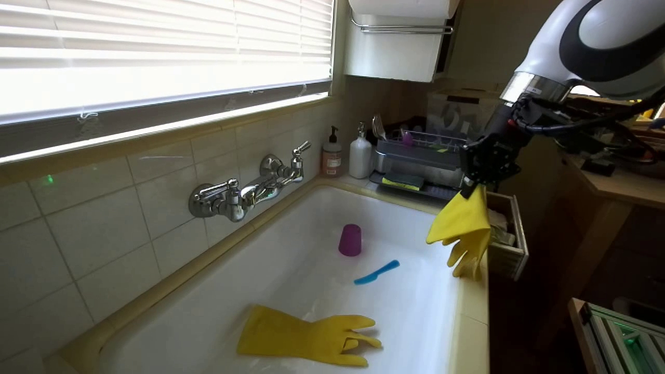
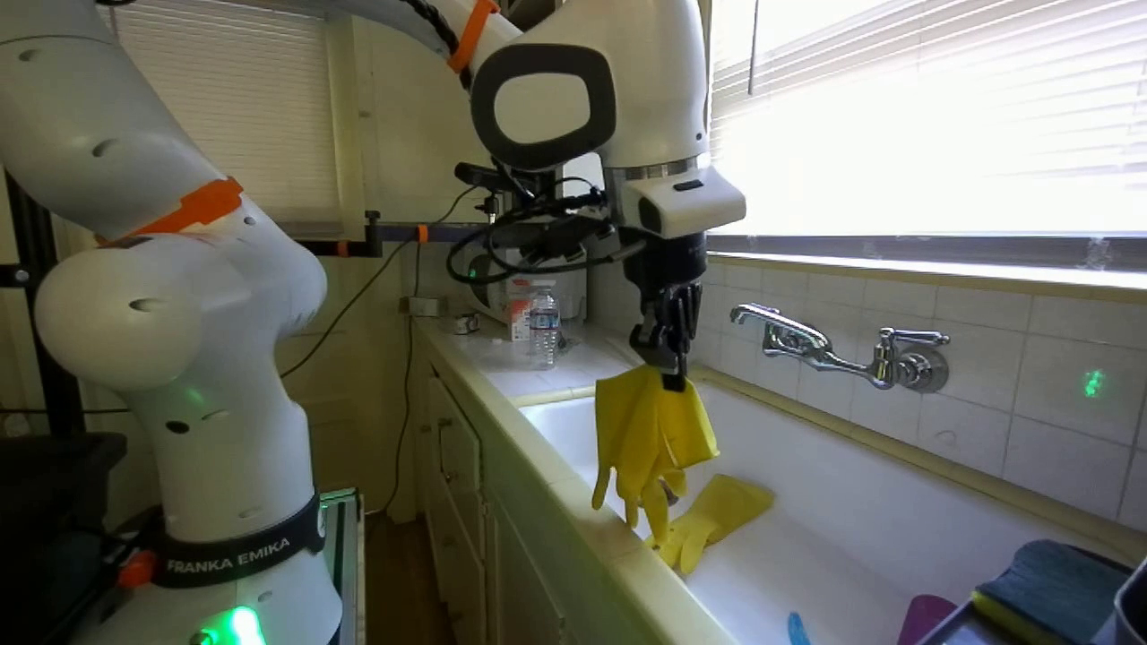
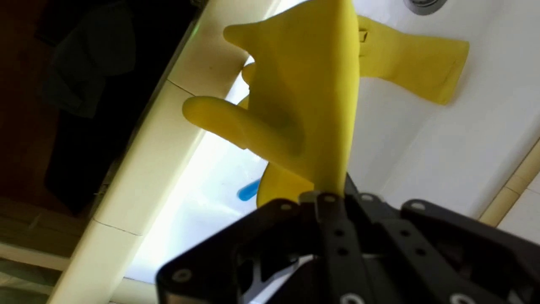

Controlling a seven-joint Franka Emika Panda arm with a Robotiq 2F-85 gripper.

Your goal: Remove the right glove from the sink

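The right glove, yellow rubber, hangs fingers down from my gripper, whose jaws are shut on its cuff. In both exterior views the glove hangs at the front rim of the white sink, above the basin floor; whether it touches the rim I cannot tell. Seen from the wrist, the held glove fills the upper middle, beyond the fingertips. Another yellow glove lies flat on the sink floor, its fingers partly hidden behind the held one in the wrist view.
A purple cup and a blue utensil lie in the sink. The chrome tap juts from the tiled wall. At the sink's end stand soap bottles and a dish rack. A drawer is pulled out beside the held glove.
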